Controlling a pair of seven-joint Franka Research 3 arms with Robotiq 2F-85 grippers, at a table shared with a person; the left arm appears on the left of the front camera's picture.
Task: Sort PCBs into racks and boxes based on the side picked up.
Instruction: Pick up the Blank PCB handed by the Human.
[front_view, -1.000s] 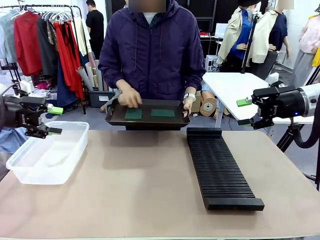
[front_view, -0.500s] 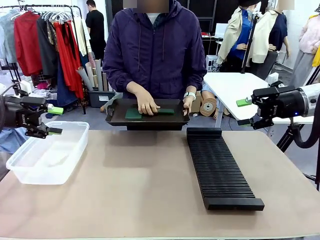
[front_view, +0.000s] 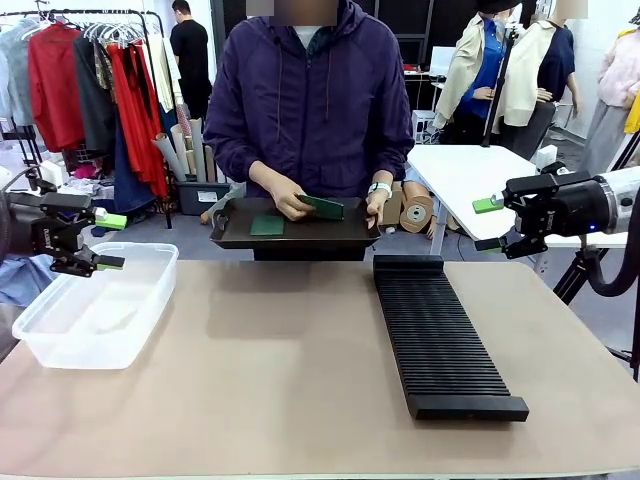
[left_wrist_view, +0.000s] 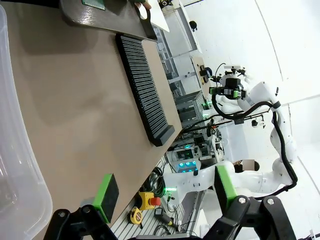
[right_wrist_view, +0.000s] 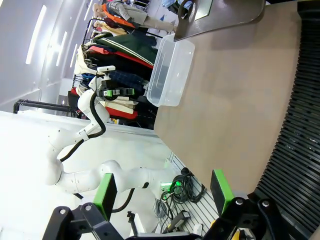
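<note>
Front view: the person (front_view: 310, 100) is now lifting one PCB (front_view: 323, 207) off the tray (front_view: 300, 238), between left hand (front_view: 111, 241) and right hand (front_view: 488, 224), both waiting wide and empty, likely for handover

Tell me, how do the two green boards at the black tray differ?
The flat board lies in the black tray, untouched; the lifted board is raised above it, tilted, in the person's hand. The flat board shows its full face; the lifted board a foreshortened one. Both are small, thin, green rectangles.
</note>
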